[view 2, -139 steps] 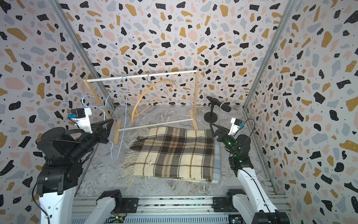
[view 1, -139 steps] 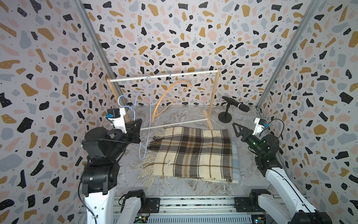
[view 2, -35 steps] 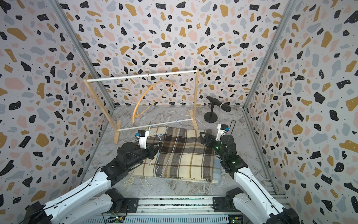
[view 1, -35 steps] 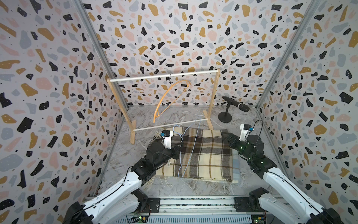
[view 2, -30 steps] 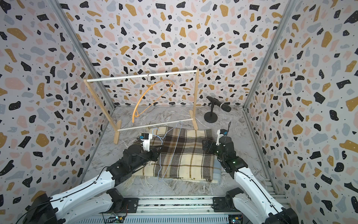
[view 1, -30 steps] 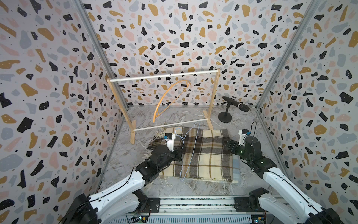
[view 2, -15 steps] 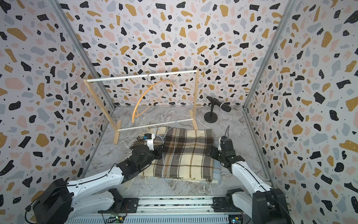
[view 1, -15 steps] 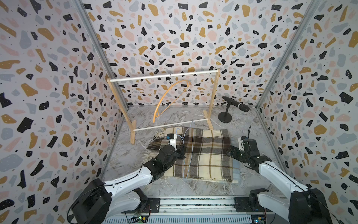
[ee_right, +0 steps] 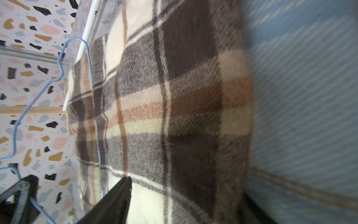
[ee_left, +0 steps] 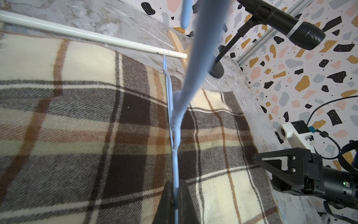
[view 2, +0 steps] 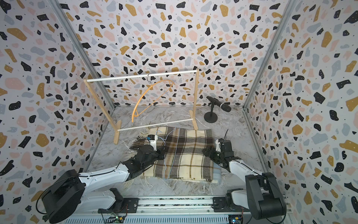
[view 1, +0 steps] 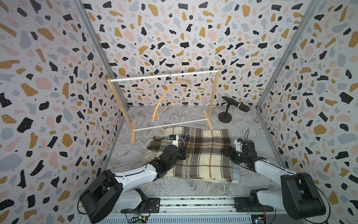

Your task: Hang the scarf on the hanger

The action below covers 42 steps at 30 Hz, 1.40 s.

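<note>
A plaid scarf (view 1: 205, 155) (view 2: 189, 155) lies folded flat on the marble floor. Across its left part lies a blue wire hanger (view 1: 193, 147) (view 2: 173, 153), its long straight wire running front to back. My left gripper (view 1: 184, 153) (view 2: 162, 153) is shut on the hanger's shoulder near the hook; the left wrist view shows the fingertips (ee_left: 175, 186) pinching the hanger (ee_left: 175, 155) just above the cloth. My right gripper (view 1: 224, 151) (view 2: 206, 151) is low at the scarf's right edge. Its jaws (ee_right: 186, 194) are open, with the folded edge of the scarf (ee_right: 174, 116) between them.
A wooden clothes rack (view 1: 162, 76) stands behind the scarf, its lower rail (view 1: 170, 124) close to the scarf's far edge. An orange wooden hanger (view 1: 168, 97) hangs tilted from the top bar. A microphone on a stand (view 1: 235, 104) sits at the back right. Patterned walls close in on both sides.
My left arm carried the blue hanger from the left wall down onto the scarf. My right gripper dropped to the scarf's right edge, and its jaws have narrowed.
</note>
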Each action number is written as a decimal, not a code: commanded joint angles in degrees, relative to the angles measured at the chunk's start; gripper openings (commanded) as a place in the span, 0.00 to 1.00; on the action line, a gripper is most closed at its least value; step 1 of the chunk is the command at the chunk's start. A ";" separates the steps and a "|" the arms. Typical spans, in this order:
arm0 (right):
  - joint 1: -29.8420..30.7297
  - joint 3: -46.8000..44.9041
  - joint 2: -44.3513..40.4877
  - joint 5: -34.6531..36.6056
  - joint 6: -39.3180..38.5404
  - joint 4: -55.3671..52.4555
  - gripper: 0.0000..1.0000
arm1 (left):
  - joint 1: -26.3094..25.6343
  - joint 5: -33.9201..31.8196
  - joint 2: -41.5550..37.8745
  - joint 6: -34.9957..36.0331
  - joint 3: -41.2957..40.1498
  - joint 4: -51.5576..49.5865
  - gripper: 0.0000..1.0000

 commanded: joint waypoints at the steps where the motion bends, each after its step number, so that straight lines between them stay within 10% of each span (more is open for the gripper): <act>1: -0.11 0.34 0.98 -6.62 6.32 7.78 0.65 | -0.33 -0.20 1.00 -0.37 0.20 2.00 0.00; 14: 4.54 1.59 5.97 -13.73 20.23 25.46 0.01 | -0.35 1.44 5.41 -2.30 1.52 3.96 0.00; 28: 25.77 11.35 34.32 -5.01 40.05 62.02 0.00 | -0.55 3.26 5.44 -2.47 2.43 4.09 0.00; 42: 31.99 17.89 36.39 -4.12 35.90 51.02 0.05 | -0.65 6.25 4.48 -1.30 3.54 3.99 0.00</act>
